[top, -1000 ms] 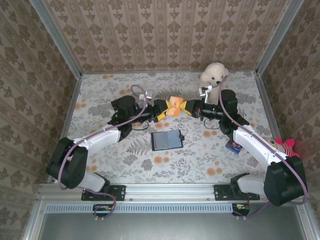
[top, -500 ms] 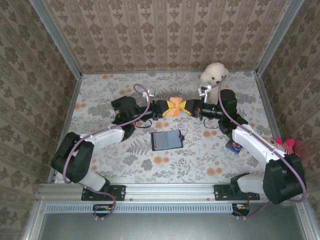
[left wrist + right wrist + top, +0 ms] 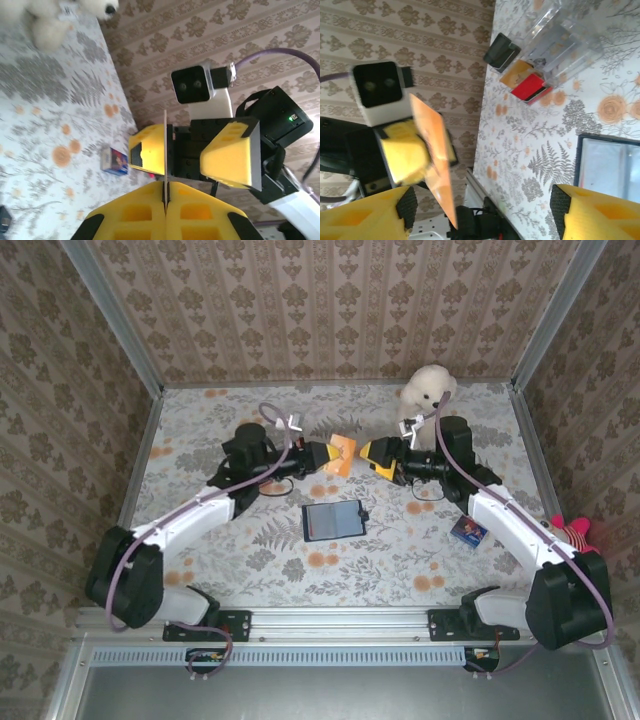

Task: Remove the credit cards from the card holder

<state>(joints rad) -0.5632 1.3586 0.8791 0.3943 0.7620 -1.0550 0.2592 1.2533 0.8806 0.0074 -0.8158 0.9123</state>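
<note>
Noting left gripper (image 3: 328, 455) clenched on one long edge of an orange credit card (image 3: 343, 452), with the card lifted clear of the table (image 3: 190, 420) at mid-workspace. Seeing the same card edge-on in the left wrist view, pinched between the yellow pads (image 3: 135, 215). Recording right gripper (image 3: 368, 452) at 3 o'clock of the card, jaws released and spread wide, close to the card but not touching it. Finding the card holder (image 3: 333, 520) lying open and flat on the table at 6 o'clock of the held card, inner side facing up. Spotting, in the right wrist view, a red card (image 3: 527, 86) and a yellow-orange card (image 3: 514, 74) at the edge of a clear plastic box (image 3: 560, 30); not telling whether tucked under it. Logging a blue packet (image 3: 467, 532) at 3 o'clock of the holder and a white plush toy (image 3: 428, 390) at 1 o'clock.
</note>
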